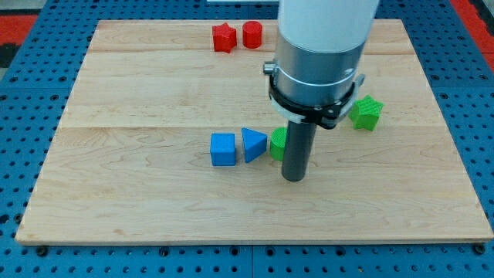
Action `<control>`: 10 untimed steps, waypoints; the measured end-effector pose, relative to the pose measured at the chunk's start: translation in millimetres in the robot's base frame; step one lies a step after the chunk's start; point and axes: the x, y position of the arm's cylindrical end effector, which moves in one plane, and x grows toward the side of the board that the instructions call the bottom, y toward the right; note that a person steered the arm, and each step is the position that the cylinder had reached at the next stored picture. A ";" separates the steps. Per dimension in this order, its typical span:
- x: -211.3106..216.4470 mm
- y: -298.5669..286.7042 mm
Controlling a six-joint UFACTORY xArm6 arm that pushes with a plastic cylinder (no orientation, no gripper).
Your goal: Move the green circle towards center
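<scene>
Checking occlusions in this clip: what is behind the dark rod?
A green block, partly hidden by the rod; most of it shows, beside the blue triangle. Its shape is round. My tip sits just below it.

My tip [293,177] sits on the board [116,193], touching the green circle [277,144] at its 5 o'clock. Blue triangle [252,144] and blue cube [223,149] at circle's 9. Green star [366,113] at 2; red star [224,37], red cylinder [252,34] approx 11.
</scene>
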 end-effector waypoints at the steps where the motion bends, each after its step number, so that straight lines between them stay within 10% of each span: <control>1: -0.5 -0.6; 10: -120.2 -113.2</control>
